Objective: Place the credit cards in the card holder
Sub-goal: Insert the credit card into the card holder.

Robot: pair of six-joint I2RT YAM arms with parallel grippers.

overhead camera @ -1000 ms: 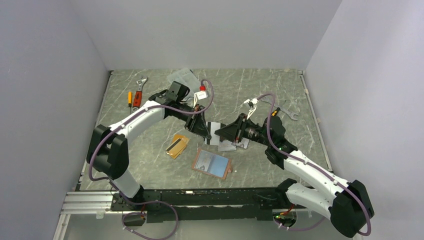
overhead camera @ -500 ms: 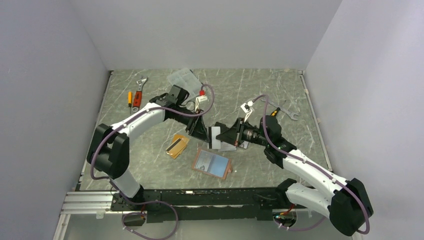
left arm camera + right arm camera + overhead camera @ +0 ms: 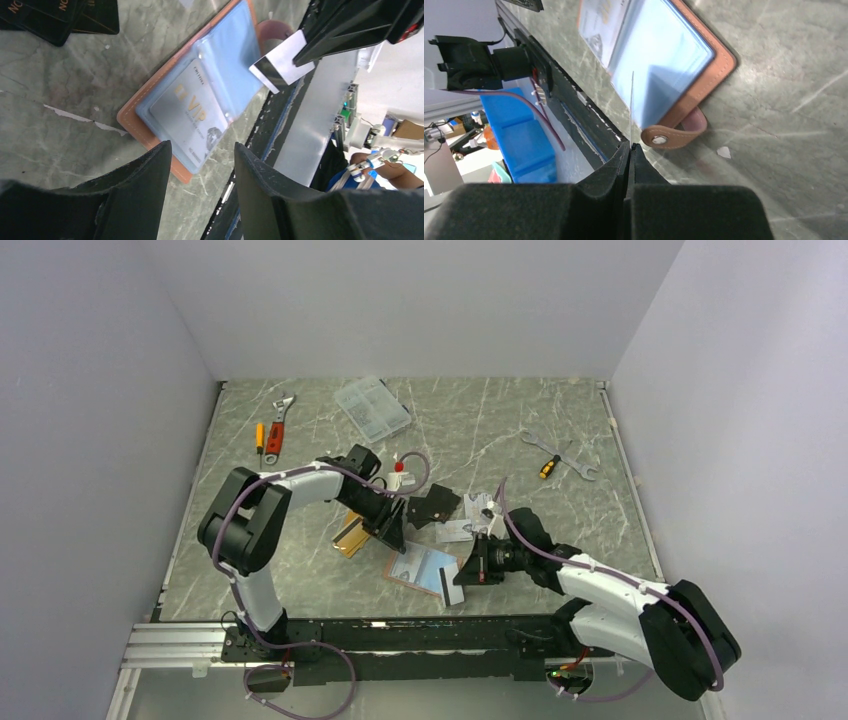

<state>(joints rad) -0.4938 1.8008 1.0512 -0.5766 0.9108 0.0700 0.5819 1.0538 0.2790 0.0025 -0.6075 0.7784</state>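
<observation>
One silver-grey VIP card [image 3: 189, 111] is already sitting in a pale-blue pocket of the open card holder [image 3: 723, 52]. The holder is lying flat on the table [image 3: 560, 420] near the arms' bases, its long axis running roughly left to right with the snap tab [image 3: 674, 135] at the right, near end. The striped card [image 3: 280, 66] is hanging just over that tab end, its short axis pointing from the right gripper [image 3: 629, 150] toward the empty pocket, dark stripe leading. Through the right wrist camera you are seeing it edge-on, tilted up off the pocket rather than lying flat on it. Whether its leading edge is touching the plastic yet is hard to tell from these angles.

A second ago you were holding this card up at mid-table, nose to nose with the left gripper [image 3: 201, 155]. Both arms have since been coming back and down to the holder, so the job is moving from carrying to inserting. The right gripper is clamping the card by one long edge. The left gripper, fingers apart and holding nothing, is hovering just above the holder's left end. The orange-gold cards [image 3: 347, 537] are waiting just left of the holder, partly under the left arm, and the black piece [image 3: 436, 505] is lying just beyond it
</observation>
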